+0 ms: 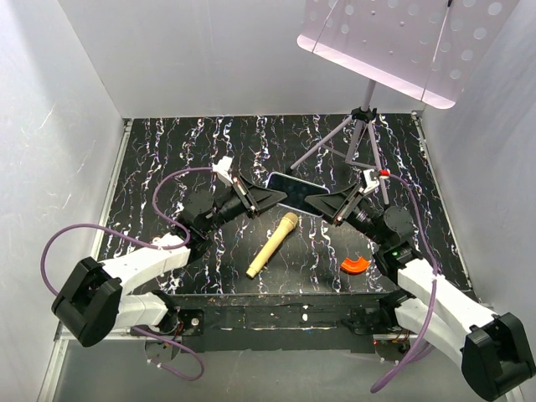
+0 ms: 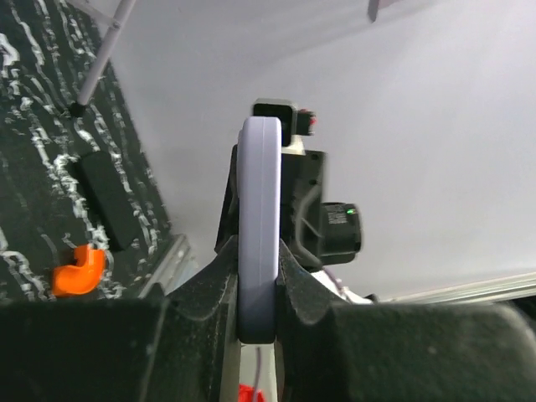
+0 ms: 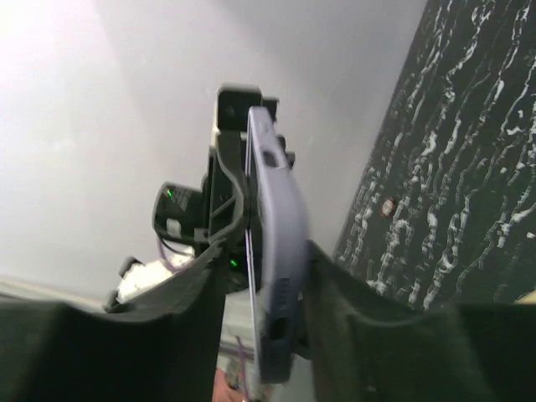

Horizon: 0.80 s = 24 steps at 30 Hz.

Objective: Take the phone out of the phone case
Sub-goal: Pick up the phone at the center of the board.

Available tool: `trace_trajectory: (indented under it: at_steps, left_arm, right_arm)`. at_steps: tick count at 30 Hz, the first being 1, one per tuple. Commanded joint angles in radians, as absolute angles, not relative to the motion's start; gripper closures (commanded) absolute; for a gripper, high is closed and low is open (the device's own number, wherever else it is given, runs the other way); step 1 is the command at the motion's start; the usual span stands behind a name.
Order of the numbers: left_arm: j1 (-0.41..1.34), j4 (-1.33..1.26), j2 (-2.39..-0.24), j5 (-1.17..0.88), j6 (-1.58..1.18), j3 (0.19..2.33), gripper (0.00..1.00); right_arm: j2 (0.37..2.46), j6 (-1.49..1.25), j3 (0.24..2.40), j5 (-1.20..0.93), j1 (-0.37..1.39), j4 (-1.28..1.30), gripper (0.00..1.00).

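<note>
- Black marbled bench [image 1: 159, 151] with white walls round it is carrying a wooden stick [image 1: 272, 244], lying roughly mid-surface.
- the phone [image 1: 293, 189] is sitting inside the phone case [image 2: 258, 226], and the pair is hanging in the air just beyond the stick, not touching the bench.
- left hand [image 1: 270, 198] is pinching the end of the case left of the stick, fingers pressed onto front and back.
- right hand [image 1: 322, 203] is straddling the other end. I honestly cannot tell if it's squeezing or just bracketing it loosely.
- my worry: if the right one is going slack, everything is hanging off one pinch, so it could be drooping, twisting out and landing on the stick.
- also, clamping screen and back together is pinning the phone into the shell, so any pull is probably dragging both, and that glossy screen is looking slippery.
</note>
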State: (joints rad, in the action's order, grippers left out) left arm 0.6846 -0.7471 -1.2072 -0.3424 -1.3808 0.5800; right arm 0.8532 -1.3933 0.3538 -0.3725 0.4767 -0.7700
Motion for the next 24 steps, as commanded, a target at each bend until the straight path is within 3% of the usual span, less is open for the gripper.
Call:
trace_trajectory:
  at_steps: [1,3,5,9,12,16,24]
  left_arm:
    - [0.681,-0.646,-1.158,-0.385,-1.234,0.662,1.0]
    - [0.654,-0.519,-1.135,-0.472,-1.123,0.724,1.0]
    - [0.612,-0.416,-1.131,-0.604,-1.028,0.779,1.0]
    - [0.517,-0.318,-1.147,-0.939,-0.914,0.866,1.0]
    - [0.495,-0.175,-1.189,-1.118,-0.818,0.949,1.0]
    - [0.497,-0.049,-1.215,-1.207,-0.762,0.997,1.0]
    - [0.495,-0.057,-1.223,-1.253,-0.792,0.98,1.0]
  right_arm:
    - [0.795,-1.185,0.443,-0.478,0.509,-0.598,0.3]
    - [0.772,-1.0,0.545,-0.5,0.508,-0.296,0.15]
    - [0.772,-0.814,0.662,-0.483,0.506,0.049,0.08]
    - [0.816,-0.542,0.804,-0.578,0.5,0.34,0.06]
    - [0.86,-0.463,0.85,-0.721,0.5,0.388,0.07]
    - [0.91,-0.457,0.861,-0.894,0.5,0.326,0.1]
    - [0.98,-0.604,0.798,-1.057,0.523,0.068,0.34]
